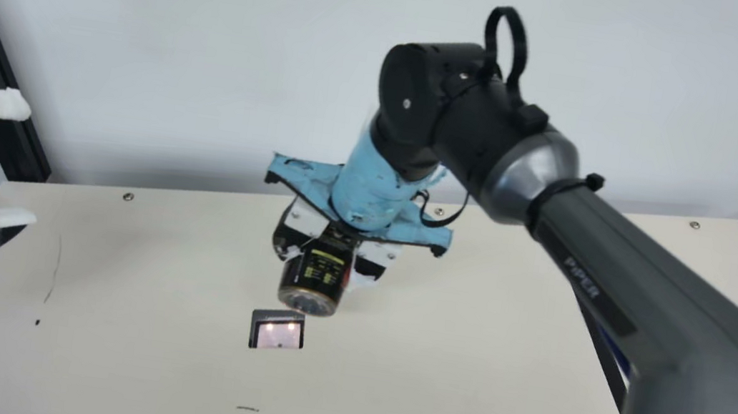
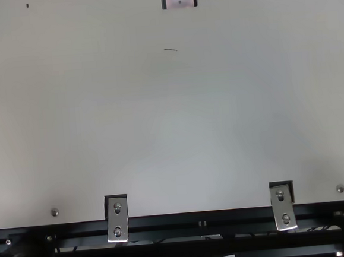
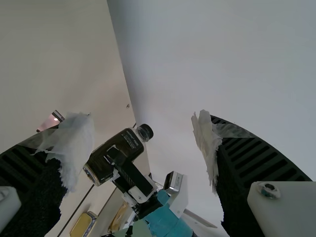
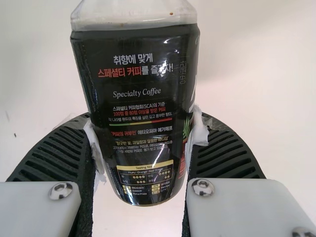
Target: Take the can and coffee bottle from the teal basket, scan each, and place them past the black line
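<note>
Over the cream counter (image 1: pixel 459 386), the right claw (image 1: pixel 327 267) grips the black-labelled coffee bottle (image 4: pixel 138 103); the left claw (image 1: pixel 28 163) gapes at main view's nine o'clock.

bright diffuse light, soft shadows

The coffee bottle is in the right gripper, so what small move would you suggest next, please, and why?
I would probably ease the coffee bottle a little towards the lit scanner. The right gripper has it pinched between its fingers, clear of the table, and in the main view its base shows just beyond the scanner.
</note>
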